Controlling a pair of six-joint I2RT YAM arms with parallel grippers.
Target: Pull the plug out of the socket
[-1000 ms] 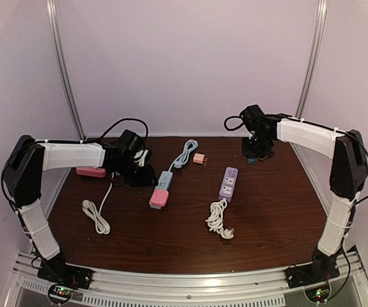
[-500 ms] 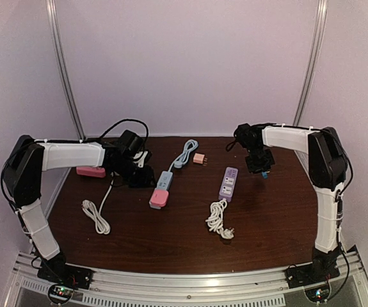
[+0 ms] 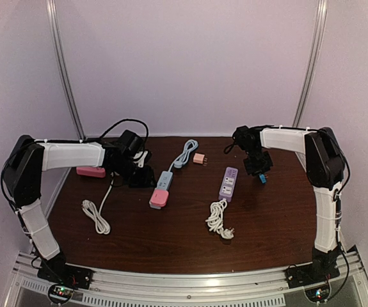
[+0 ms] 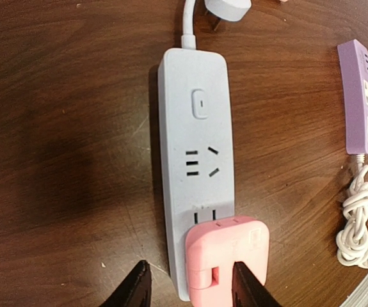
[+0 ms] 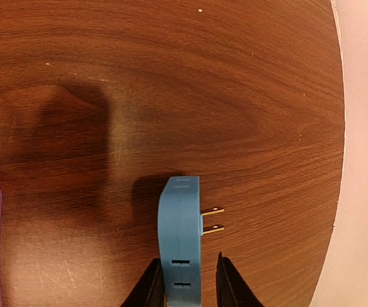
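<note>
A pink plug (image 4: 227, 256) sits in the end socket of a pale blue power strip (image 4: 193, 160) at the table's middle; in the top view the plug (image 3: 158, 198) is at the strip's (image 3: 165, 179) near end. My left gripper (image 4: 191, 289) is open, just left of the strip in the top view (image 3: 139, 174), with its fingers framing the plug end without touching it. My right gripper (image 5: 189, 284) hangs at the back right (image 3: 258, 166) around a blue adapter (image 5: 180, 236). The left finger touches the adapter and a gap shows at the right finger.
A purple power strip (image 3: 228, 183) with a coiled white cord (image 3: 219, 220) lies right of centre. A small pink plug (image 3: 200, 158) lies at the back. A pink strip (image 3: 91, 171) and a white cord (image 3: 96, 216) lie at the left. The table's right edge (image 5: 337, 160) is close to the adapter.
My right arm moved a little toward the table's near side, bringing the blue adapter down near the table. The left arm has not moved.
</note>
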